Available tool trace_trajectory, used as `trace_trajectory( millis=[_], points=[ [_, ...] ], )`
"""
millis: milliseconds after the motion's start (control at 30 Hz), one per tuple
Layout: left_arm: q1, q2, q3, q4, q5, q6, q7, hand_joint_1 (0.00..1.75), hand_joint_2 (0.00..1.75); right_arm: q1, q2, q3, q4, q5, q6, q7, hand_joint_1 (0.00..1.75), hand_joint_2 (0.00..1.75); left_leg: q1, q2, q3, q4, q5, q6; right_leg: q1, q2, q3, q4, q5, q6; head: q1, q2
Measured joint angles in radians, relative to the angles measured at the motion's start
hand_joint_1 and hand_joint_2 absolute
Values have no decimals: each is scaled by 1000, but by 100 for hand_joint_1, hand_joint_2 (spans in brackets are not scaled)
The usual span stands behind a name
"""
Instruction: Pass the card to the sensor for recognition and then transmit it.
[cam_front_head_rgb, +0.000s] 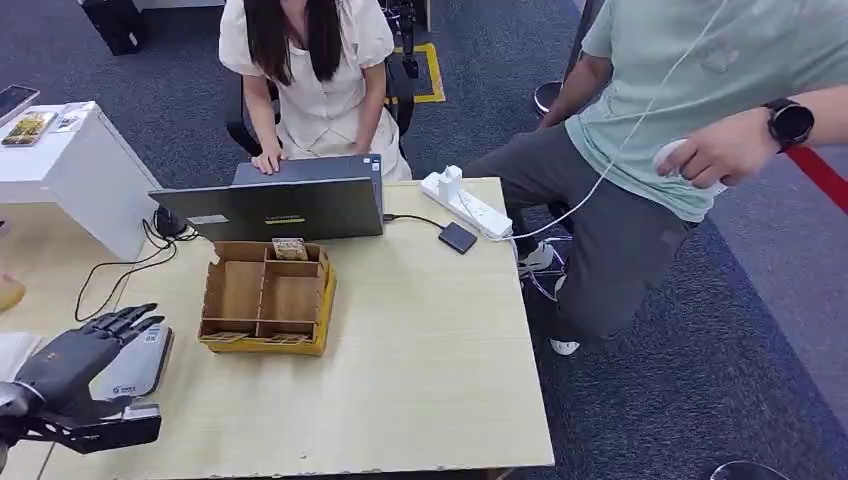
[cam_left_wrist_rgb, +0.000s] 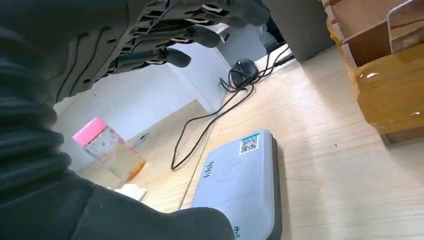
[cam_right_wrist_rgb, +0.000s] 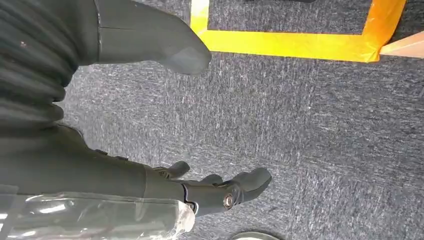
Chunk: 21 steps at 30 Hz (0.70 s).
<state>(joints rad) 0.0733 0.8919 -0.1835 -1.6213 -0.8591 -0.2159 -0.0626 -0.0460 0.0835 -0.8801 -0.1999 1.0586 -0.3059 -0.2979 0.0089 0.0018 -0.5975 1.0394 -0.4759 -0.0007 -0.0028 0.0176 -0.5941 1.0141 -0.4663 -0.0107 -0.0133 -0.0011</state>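
Your left hand (cam_front_head_rgb: 85, 345) hovers empty, fingers spread, over the flat grey card sensor (cam_front_head_rgb: 135, 365) on the pale wooden worktop (cam_front_head_rgb: 420, 340). Right hand (cam_right_wrist_rgb: 150, 175) hangs empty, fingers apart, above carpet. Card (cam_front_head_rgb: 289, 249) stands in the wooden tray (cam_front_head_rgb: 266, 298).

Head cam is sitting up high, looking forward and down across the desk (cam_front_head_rgb: 420, 380) toward the laptop (cam_front_head_rgb: 270, 207) and two people behind it. Left wrist cam is riding right behind the left robot hand (cam_front_head_rgb: 85, 345), low and close over the desk, tilted, facing the grey card reader (cam_left_wrist_rgb: 240, 182). Both views are sharing that reader (cam_front_head_rgb: 135, 365), the wooden organizer (cam_front_head_rgb: 265, 297) and the black cable (cam_left_wrist_rgb: 210, 125). Right wrist cam is pointing down at the blue carpet (cam_right_wrist_rgb: 310, 140) and yellow tape (cam_right_wrist_rgb: 295, 45).
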Motion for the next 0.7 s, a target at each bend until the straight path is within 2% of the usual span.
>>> trace_trajectory(
  millis=[367,700],
  points=[
    [-19,-35,-11,-2,-26,-1,-16,0,175,-2,0,-3,0,6,0,-2,0,175,0,-1,0,0,0,0,0,-1,0,0,0,0,0,0],
    [-111,-87,-85,3,-34,-5,-51,0,175,-6,5,-13,-1,15,0,1,0,175,0,-1,0,0,0,0,0,-2,0,0,0,0,0,0]
  ],
)
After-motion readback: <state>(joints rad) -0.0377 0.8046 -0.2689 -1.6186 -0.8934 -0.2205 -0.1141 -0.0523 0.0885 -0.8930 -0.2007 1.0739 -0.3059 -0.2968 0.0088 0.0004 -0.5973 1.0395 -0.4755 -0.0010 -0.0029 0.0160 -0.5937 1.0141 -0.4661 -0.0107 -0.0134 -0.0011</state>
